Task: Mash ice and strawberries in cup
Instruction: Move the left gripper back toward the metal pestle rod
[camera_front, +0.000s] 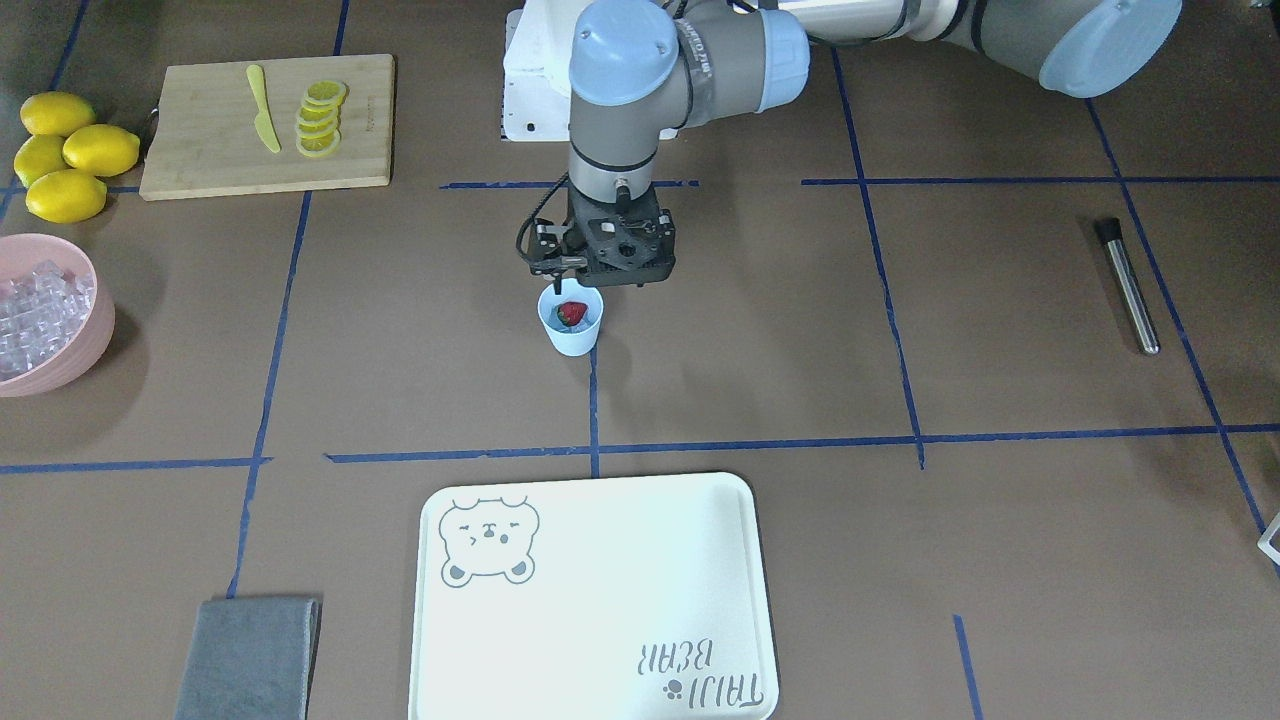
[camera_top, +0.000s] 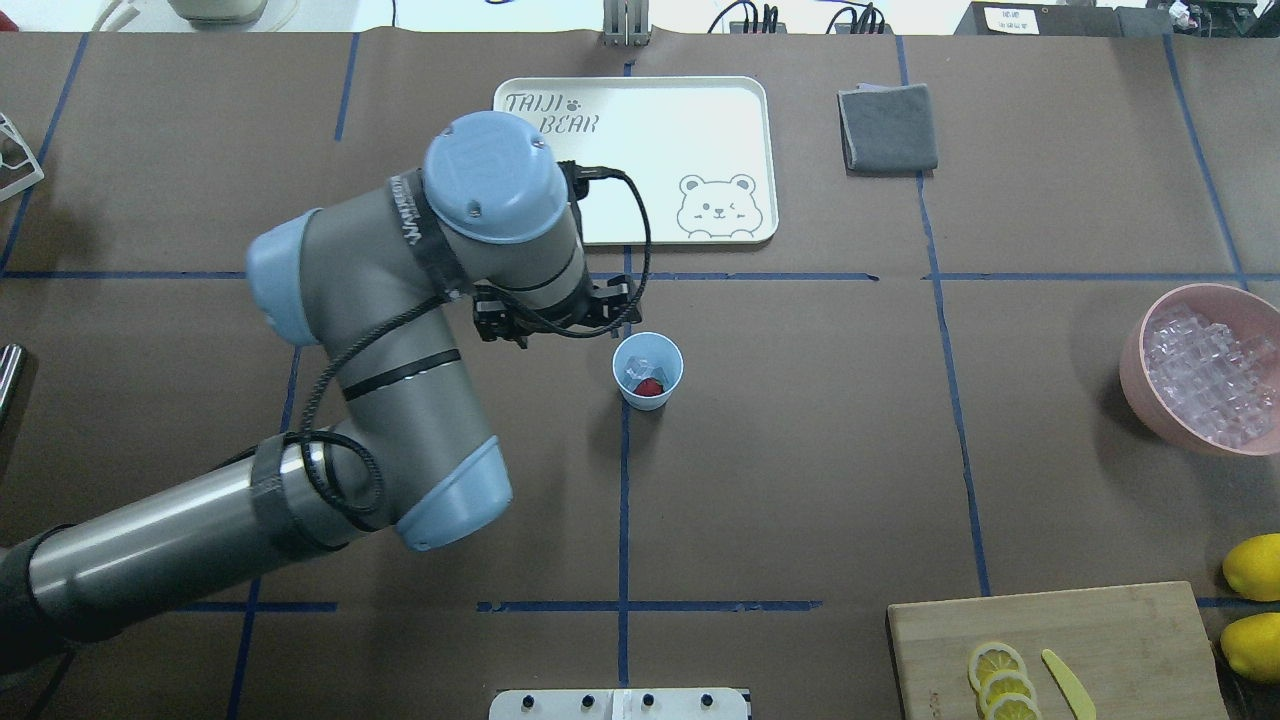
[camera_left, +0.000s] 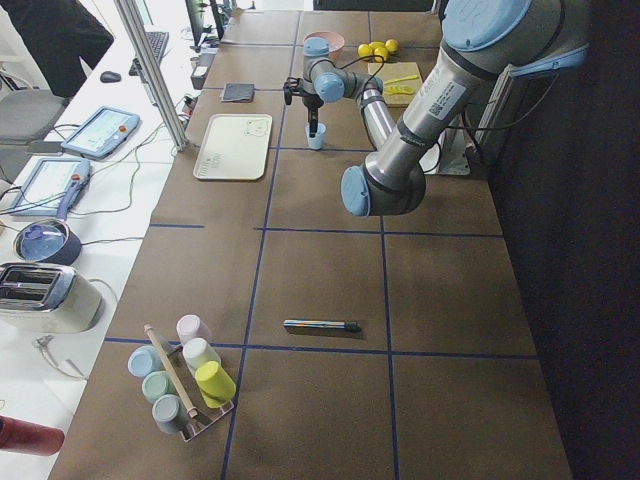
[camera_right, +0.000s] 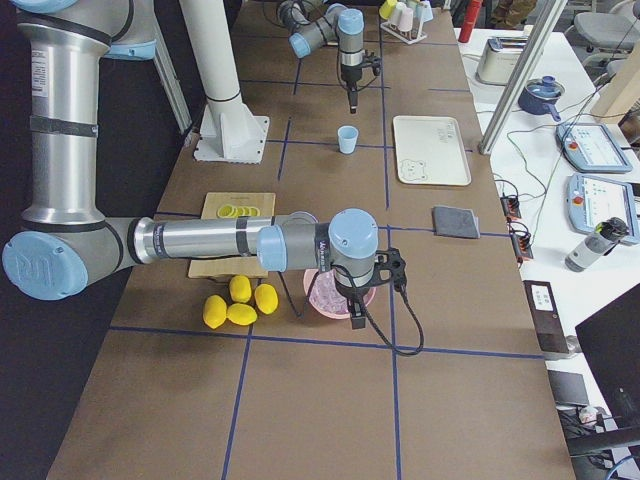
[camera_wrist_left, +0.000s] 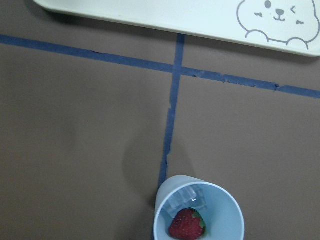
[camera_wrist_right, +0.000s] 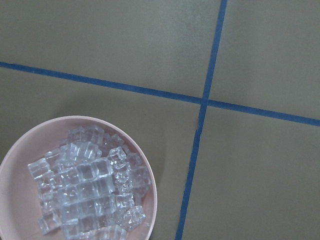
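Note:
The light-blue cup (camera_front: 570, 340) stands at the table's middle on a blue tape line. It holds one red strawberry (camera_wrist_left: 186, 225) and clear ice (camera_wrist_left: 187, 200), which also show in the overhead view (camera_top: 650, 387). My left gripper (camera_front: 560, 286) hangs just above and behind the cup's rim. Its fingers are open. My right gripper (camera_right: 356, 318) hovers beside the pink bowl (camera_wrist_right: 145, 200) full of ice cubes (camera_wrist_right: 90, 195). It shows only in the exterior right view, so I cannot tell its state.
A metal rod with a black tip (camera_front: 1130, 290) lies on my left side. A white bear tray (camera_front: 600, 600) and a grey cloth (camera_front: 250, 655) lie at the far edge. A cutting board (camera_front: 210, 150) with lemon slices, a yellow knife and whole lemons (camera_front: 65, 150) sits at my right.

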